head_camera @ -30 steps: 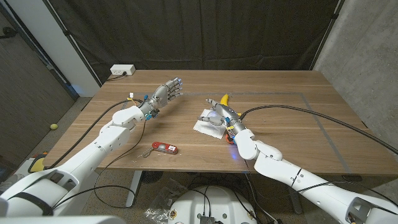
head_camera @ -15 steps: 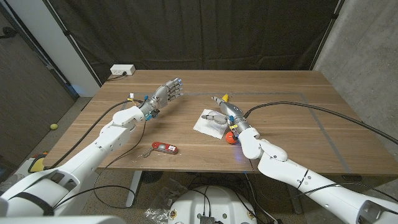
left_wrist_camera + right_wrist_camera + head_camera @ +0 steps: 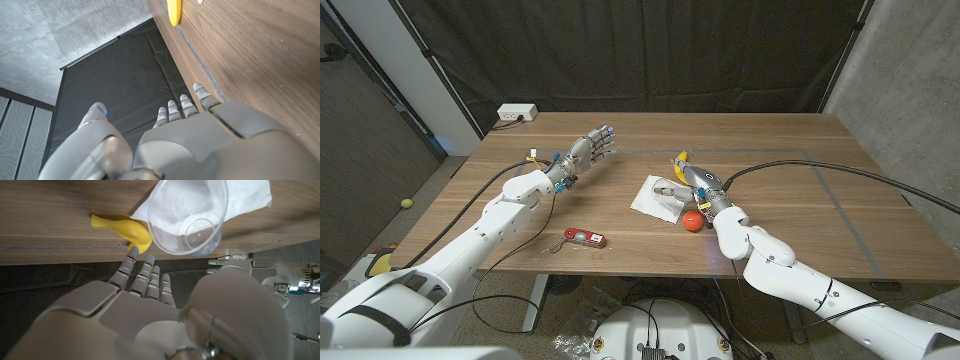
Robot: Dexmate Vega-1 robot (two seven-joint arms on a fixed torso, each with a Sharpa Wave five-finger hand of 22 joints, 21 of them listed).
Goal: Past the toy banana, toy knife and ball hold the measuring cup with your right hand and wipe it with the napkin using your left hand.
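- Left hand (image 3: 592, 149): you are holding it above the table's left half, toward the far edge, fingers loosely spread and gripping nothing. It is hanging well apart from the napkin.
- Toy knife (image 3: 585, 236): lying near the table's near edge, left of centre, red handle with a cord looped off it. It is out of your way; its blade is too small to make out.
- Napkin (image 3: 650, 196): lying about mid-table, white and thin. It is looking soft and light, so judge that it will crumple and slide; pinch an exposed corner rather than pressing on it. Part of it is hidden under the cup.
- Measuring cup (image 3: 187, 215): sitting on the napkin, clear plastic, open mouth facing the right wrist camera. It is looking light, stiff and smooth, so likely to skid or tip if nudged from one side; wrap the wall from both sides, thumb opposite the fingers. In the head view it is hard to separate from the napkin and your hand, and any handle or markings are not showing.
- Right hand (image 3: 692, 183): you are reaching over the cup with fingers open and holding nothing. In the right wrist view, the fingers (image 3: 145, 280) are sitting just short of the cup wall; contact cannot be told.
- Toy banana (image 3: 125, 226): lying just beyond the cup toward the far edge, partly covered by your hand in the head view.
- Ball (image 3: 692, 221): sitting just beside your right wrist, toward the near edge; round and liable to roll if the arm brushes it.
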